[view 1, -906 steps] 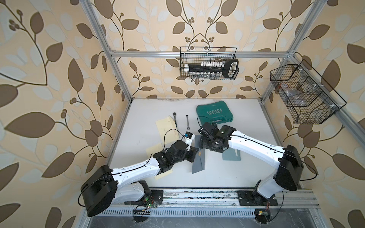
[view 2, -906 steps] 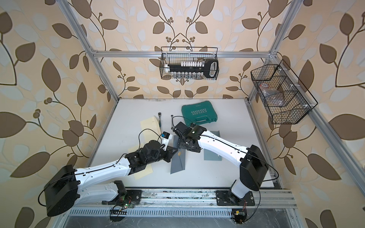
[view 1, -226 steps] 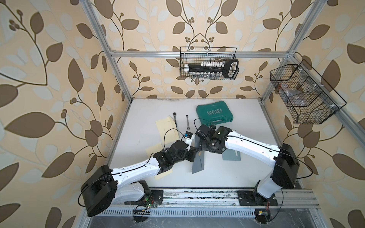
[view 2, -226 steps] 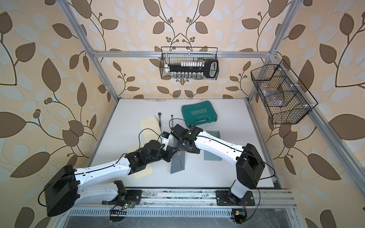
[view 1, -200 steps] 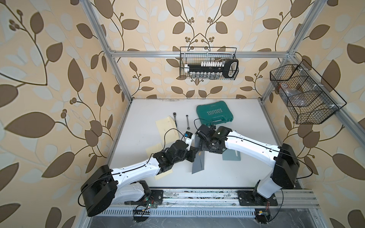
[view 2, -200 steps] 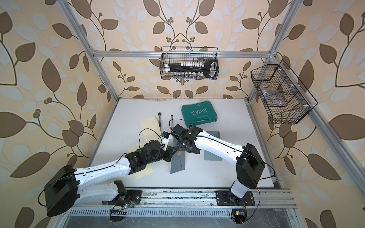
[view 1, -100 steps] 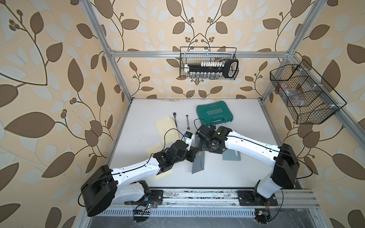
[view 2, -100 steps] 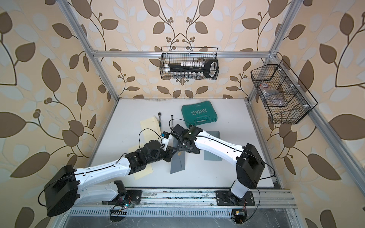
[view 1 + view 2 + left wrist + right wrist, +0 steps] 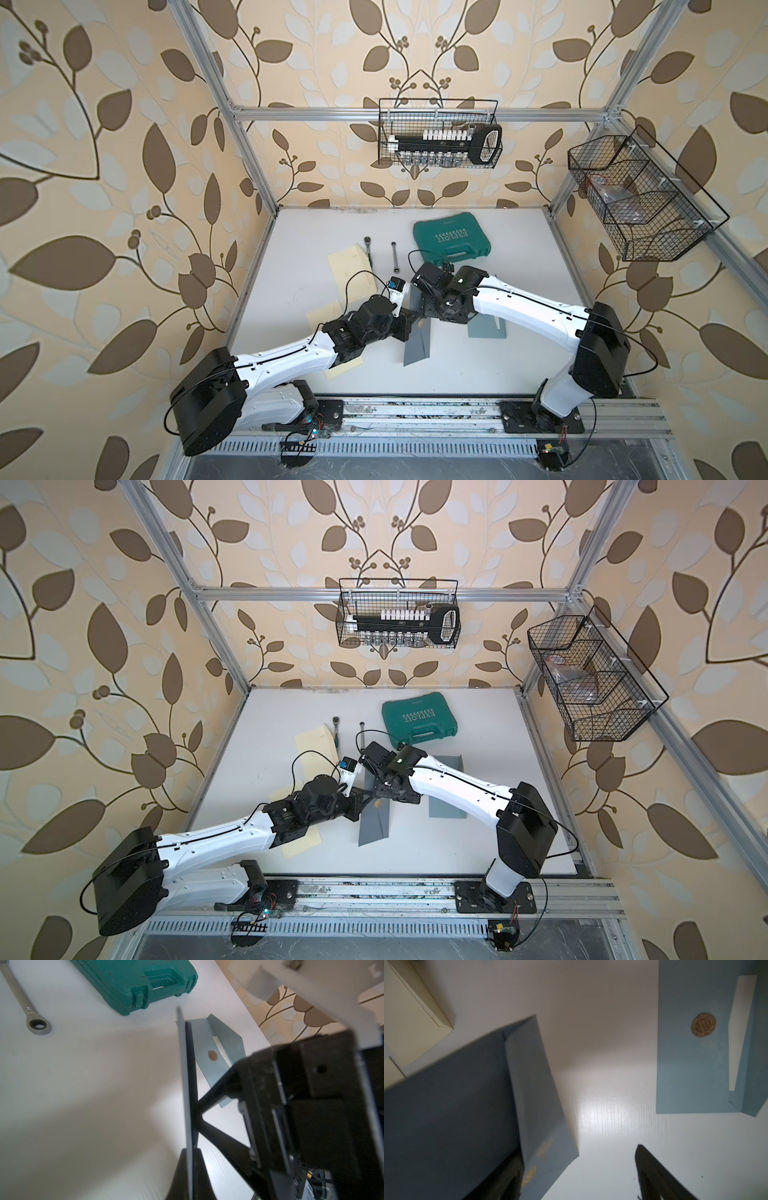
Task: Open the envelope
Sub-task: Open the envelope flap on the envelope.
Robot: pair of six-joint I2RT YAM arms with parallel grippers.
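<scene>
The flap (image 9: pixel 538 1105) of the dark blue envelope (image 9: pixel 446 1115) sits between 2 spread fingers (image 9: pixel 652 1174), pale blue envelope (image 9: pixel 691 1068) apart.

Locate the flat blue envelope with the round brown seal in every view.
In a top view: flat blue envelope on the table, partly under the right arm.
In a top view: same spot.
Left wrist: behind the held envelope, near the green case;.
Right wrist: across bare table from the held envelope;.
Shared landmark: the held envelope.
</scene>
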